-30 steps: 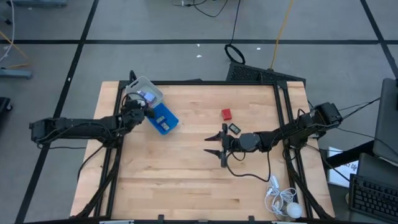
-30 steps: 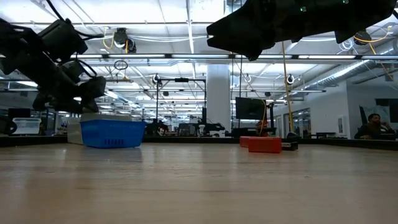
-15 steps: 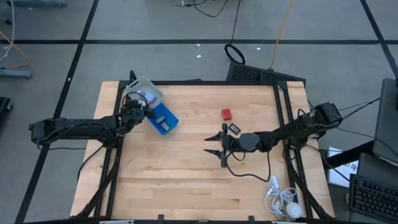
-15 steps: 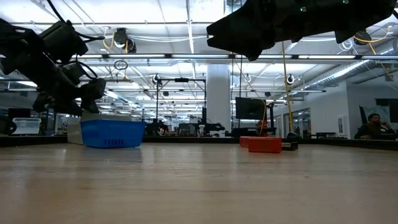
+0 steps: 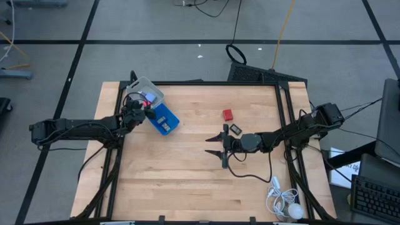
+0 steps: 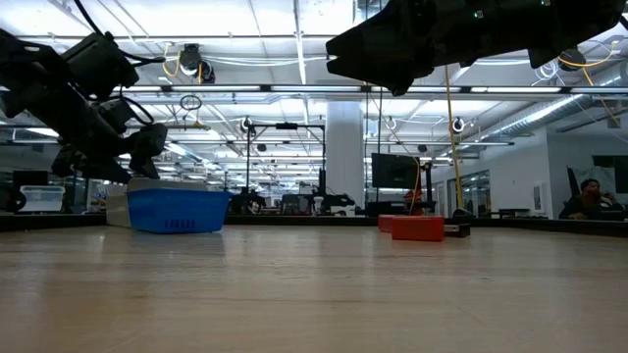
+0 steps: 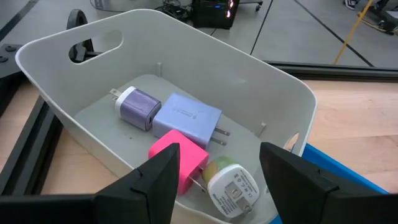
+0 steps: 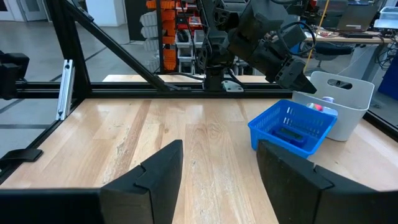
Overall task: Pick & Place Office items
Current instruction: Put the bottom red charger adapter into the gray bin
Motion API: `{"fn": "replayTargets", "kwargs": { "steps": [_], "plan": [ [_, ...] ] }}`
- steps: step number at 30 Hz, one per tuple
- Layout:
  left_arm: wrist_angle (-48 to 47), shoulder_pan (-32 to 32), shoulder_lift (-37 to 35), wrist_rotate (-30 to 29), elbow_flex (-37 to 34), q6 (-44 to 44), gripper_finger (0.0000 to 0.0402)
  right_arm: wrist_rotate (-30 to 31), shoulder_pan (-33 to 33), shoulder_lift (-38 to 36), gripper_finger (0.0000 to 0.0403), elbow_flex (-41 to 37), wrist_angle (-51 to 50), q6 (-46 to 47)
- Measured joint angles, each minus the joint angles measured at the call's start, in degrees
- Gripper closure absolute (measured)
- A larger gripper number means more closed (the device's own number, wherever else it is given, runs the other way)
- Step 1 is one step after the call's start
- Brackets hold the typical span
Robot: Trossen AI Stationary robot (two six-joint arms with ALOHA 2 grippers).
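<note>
Little has shifted on my screens since a second ago: both arms sit where they were but the pink plug, released by my left gripper, now lies in the pale bin.

My left gripper [image 5: 139, 111] hangs over the table's ten o'clock corner, above the pale bin [image 5: 144, 91], fingers [image 7: 163, 180] spread apart and holding nothing. Through its wrist camera I look down into that pale bin [image 7: 273, 106] and count four chargers: a purple plug [image 7: 138, 106], a pale blue plug [image 7: 187, 116] touching it, a pink plug [image 7: 185, 162] just beside, and a white-and-green plug [image 7: 230, 185] against the pink one. The blue basket [image 5: 163, 119] stands touching the bin on its four o'clock side, with dark pieces inside it that I cannot make out.

My right gripper [image 5: 219, 145] hovers near the table's centre, slightly toward three o'clock, fingers [image 8: 152, 171] released wide and empty, pointing toward nine o'clock. A red block [image 5: 227, 114] lies on the wood at about one o'clock from it, and a dark rectangular piece [image 5: 235, 129] with a pale centre sits between that block and the arm. In the low view the red block [image 6: 417, 227] rests flat on the table [image 6: 314, 294].

A white corded gadget [image 5: 284, 203] lies near the five o'clock corner.
</note>
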Motion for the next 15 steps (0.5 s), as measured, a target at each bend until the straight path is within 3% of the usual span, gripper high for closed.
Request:
{"fn": "replayTargets", "kwargs": {
  "steps": [4,9,15],
  "plan": [
    [1.3,0.0,0.0,1.8,0.0,1.1,0.0177,0.0,0.0,0.0,0.0206,0.0,-0.5,0.0],
    [10.2,0.0,0.0,10.6,0.0,12.7,0.0177,0.5,0.0,-0.1,0.0206,0.0,-3.3,-0.3],
    [23.5,0.0,0.0,24.5,0.0,17.9,0.0176,11.7,0.0,-2.1,0.0206,0.0,-16.6,-2.4]
  ]
}}
